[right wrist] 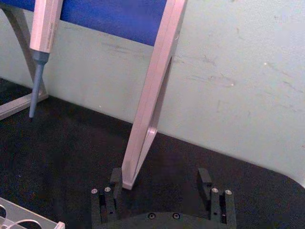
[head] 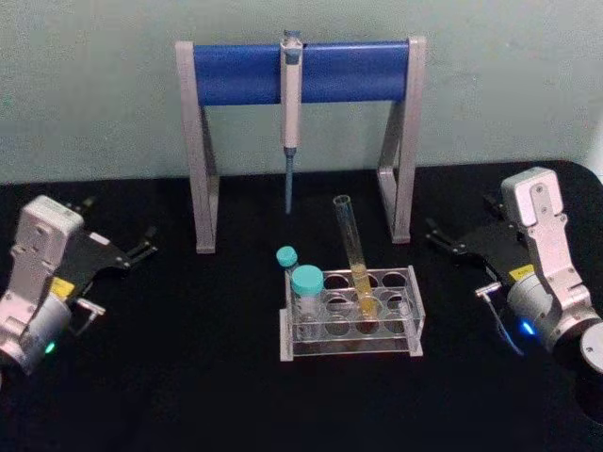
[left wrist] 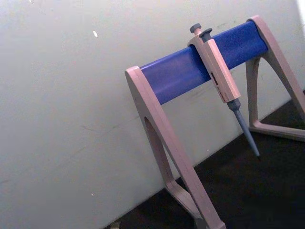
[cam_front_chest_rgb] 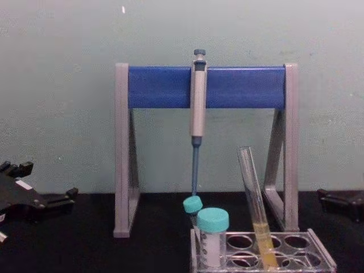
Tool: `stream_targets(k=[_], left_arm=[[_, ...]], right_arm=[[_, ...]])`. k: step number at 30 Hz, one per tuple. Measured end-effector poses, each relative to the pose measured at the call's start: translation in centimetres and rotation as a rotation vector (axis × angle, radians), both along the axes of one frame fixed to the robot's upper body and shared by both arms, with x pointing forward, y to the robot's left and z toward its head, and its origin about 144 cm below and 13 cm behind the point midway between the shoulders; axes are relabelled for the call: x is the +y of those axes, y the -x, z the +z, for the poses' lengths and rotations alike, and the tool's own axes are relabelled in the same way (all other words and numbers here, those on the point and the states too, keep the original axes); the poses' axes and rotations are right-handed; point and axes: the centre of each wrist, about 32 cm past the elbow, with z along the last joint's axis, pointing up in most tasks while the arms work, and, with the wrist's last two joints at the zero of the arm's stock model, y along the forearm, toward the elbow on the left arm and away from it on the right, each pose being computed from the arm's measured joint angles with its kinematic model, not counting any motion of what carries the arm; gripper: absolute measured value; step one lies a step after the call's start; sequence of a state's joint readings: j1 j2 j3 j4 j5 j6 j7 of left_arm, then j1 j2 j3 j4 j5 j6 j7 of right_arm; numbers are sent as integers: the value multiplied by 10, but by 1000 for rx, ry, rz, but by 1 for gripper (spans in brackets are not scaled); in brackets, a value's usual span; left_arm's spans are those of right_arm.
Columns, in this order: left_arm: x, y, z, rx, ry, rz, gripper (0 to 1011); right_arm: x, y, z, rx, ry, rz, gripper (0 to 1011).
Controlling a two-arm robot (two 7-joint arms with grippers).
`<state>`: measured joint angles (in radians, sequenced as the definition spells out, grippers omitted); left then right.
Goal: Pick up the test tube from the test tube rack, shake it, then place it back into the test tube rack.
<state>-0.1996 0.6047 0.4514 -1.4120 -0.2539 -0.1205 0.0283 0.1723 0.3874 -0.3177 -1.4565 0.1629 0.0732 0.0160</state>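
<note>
table: black top [head: 188, 377], pale wall behind.
pipette stand [right wrist: 152, 95]: tall grey frame with blue crossbar [head: 245, 73], at the back of the table, centre. Seen also from the chest [cam_front_chest_rgb: 165, 86] and both wrists [left wrist: 181, 74].
left arm: parked at the table's left edge, left gripper [head: 146, 247] pointing inward toward the stand, well apart from the rack. Fingers look wide apart, holding nothing. Chest view shows it low at the left edge [cam_front_chest_rgb: 71, 194].
right arm: parked at the right edge, right gripper [head: 435, 235] pointing inward, near the stand's right leg. Wrist view shows its fingers [right wrist: 116, 179] spread wide, empty.
test tube rack: low clear rack [head: 415, 315], in front of the stand, centre-right of the table; chest view [cam_front_chest_rgb: 318, 253].
pipette: grey-blue [head: 291, 104], hangs from the crossbar's middle, tip down [cam_front_chest_rgb: 197, 102].
test tube: stands in the rack [head: 350, 250], front row, leaning left at the top, yellow liquid in the lower part [cam_front_chest_rgb: 253, 199]. Uncapped.
vials: two teal-capped [head: 306, 282], at the rack's left end; the smaller one [head: 286, 256] just behind.
</note>
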Motion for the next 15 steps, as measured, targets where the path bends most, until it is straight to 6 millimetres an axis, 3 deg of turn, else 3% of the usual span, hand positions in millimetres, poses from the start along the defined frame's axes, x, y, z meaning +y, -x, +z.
stream_targets(k=[15], left_arm=[[0, 0, 0, 0, 0, 0, 1001]], right_arm=[[0, 0, 0, 0, 0, 0, 1000]])
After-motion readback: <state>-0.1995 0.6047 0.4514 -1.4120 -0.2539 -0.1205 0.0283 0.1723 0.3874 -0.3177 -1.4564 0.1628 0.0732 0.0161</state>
